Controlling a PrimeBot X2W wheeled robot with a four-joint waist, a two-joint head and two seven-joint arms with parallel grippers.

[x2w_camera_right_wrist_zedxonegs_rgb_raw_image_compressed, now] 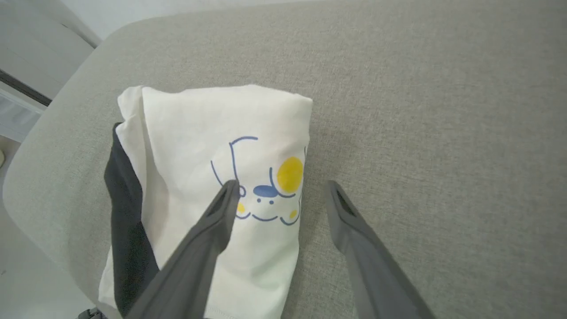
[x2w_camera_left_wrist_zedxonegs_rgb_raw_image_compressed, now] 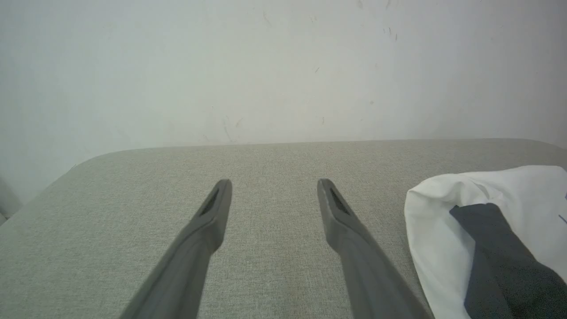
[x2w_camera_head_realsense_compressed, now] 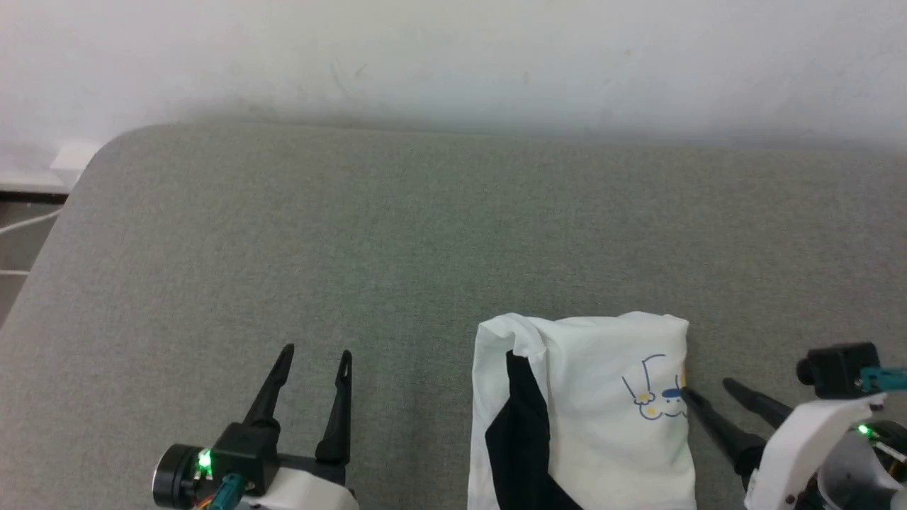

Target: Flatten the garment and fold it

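Note:
The garment [x2w_camera_head_realsense_compressed: 595, 418] lies folded into a compact white rectangle at the near right of the grey surface, a black sleeve strip along its left side and a blue-and-yellow drawing near its right edge. It is also in the left wrist view, where the garment [x2w_camera_left_wrist_zedxonegs_rgb_raw_image_compressed: 496, 239] sits to the right of the fingers, and in the right wrist view as the garment [x2w_camera_right_wrist_zedxonegs_rgb_raw_image_compressed: 208, 186]. My right gripper [x2w_camera_head_realsense_compressed: 705, 388] is open beside its right edge, one finger over the drawing, the other over bare surface. My left gripper [x2w_camera_head_realsense_compressed: 315, 352] is open, well left of the fabric, nothing between its fingers.
The grey padded surface [x2w_camera_head_realsense_compressed: 397, 241] has a rounded far-left corner and runs back to a white wall [x2w_camera_head_realsense_compressed: 453, 57]. Floor and a white cable show past its left edge.

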